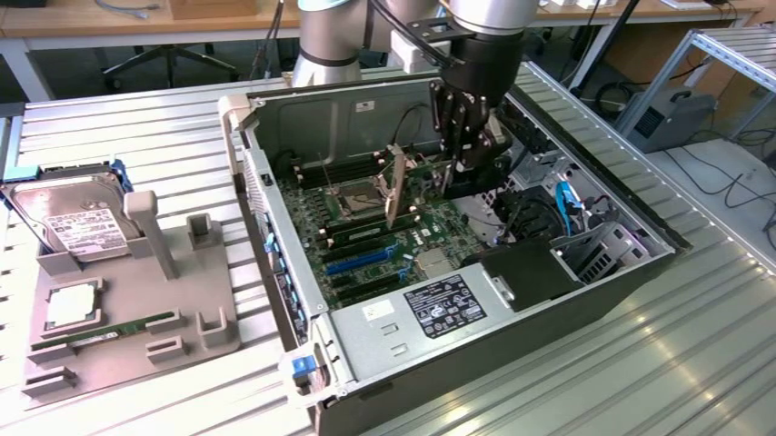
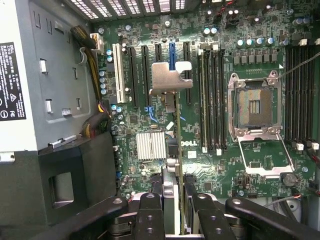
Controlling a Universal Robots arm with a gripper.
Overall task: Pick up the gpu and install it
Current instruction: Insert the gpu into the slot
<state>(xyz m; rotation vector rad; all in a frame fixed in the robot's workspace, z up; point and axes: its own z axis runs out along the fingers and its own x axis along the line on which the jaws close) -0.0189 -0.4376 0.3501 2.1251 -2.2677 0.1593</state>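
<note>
We see the pick-up as done: the pincer (image 1: 467,173) hangs inside the open computer case (image 1: 606,272) with its fingers (image 2: 150,215) pinching the gpu (image 1: 394,186) by its upper edge, so the card is off the worktop (image 1: 145,127) and carried edge-down above the motherboard (image 1: 363,245). In the wrist view the gpu (image 2: 172,145) appears almost edge-on, a thin board running away from the pincer (image 2: 172,220), with its silver end bracket (image 2: 170,77) at the far end, over the row of expansion slots (image 2: 172,55) near the blue one.

What is left, as we judge it, is the install itself. The card looks lined up along the slot direction but not yet seated: in the exterior view it stands clear above the board, and we cannot tell exactly how much gap remains under its lower edge.

On the grey fixture tray (image 1: 134,318) at the exterior view's left, the hard drive (image 1: 73,222) and a narrow RAM stick (image 1: 122,329) lie in their places. The CPU socket (image 2: 255,107) on the motherboard stands open and empty.
</note>
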